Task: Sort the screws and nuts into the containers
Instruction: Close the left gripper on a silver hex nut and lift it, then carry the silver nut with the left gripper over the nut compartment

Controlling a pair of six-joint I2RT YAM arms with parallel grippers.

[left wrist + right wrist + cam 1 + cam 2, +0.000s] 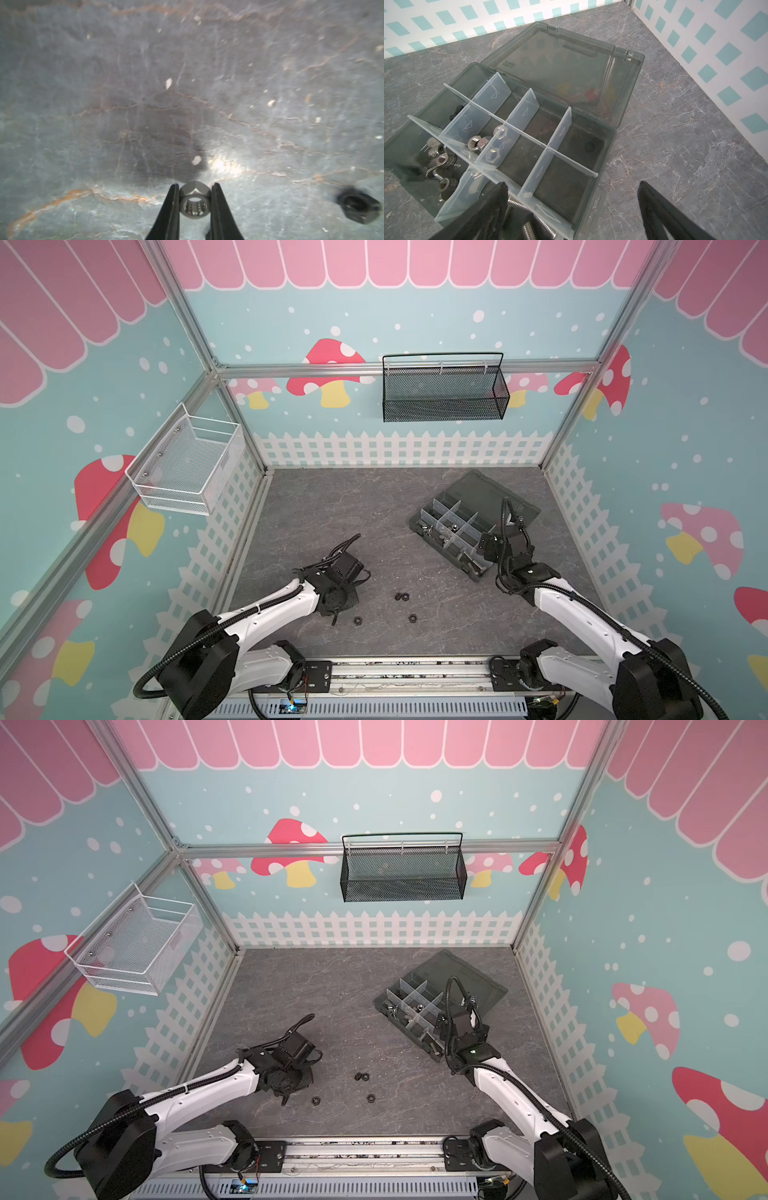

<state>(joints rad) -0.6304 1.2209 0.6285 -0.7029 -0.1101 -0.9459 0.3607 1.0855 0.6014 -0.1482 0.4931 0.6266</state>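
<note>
My left gripper [195,185] is shut on a silver hex nut [194,202], held on edge just above the grey table. A black nut [357,206] lies close beside it. In both top views this gripper [335,620] points down at the front left, with four black nuts [402,596] [358,620] [412,617] loose on the table to its right. My right gripper [573,186] hangs open and empty over the near end of the organizer box [611,134] [417,526]. The box's containers hold silver nuts [475,143], wing nuts [442,160], silver screws [538,225] and a black screw [456,111].
The box's lid [560,62] lies open flat behind it, near the right fence wall. A black mesh basket [444,393] hangs on the back wall and a white wire basket [187,464] on the left wall. An aluminium rail [407,672] runs along the table's front edge.
</note>
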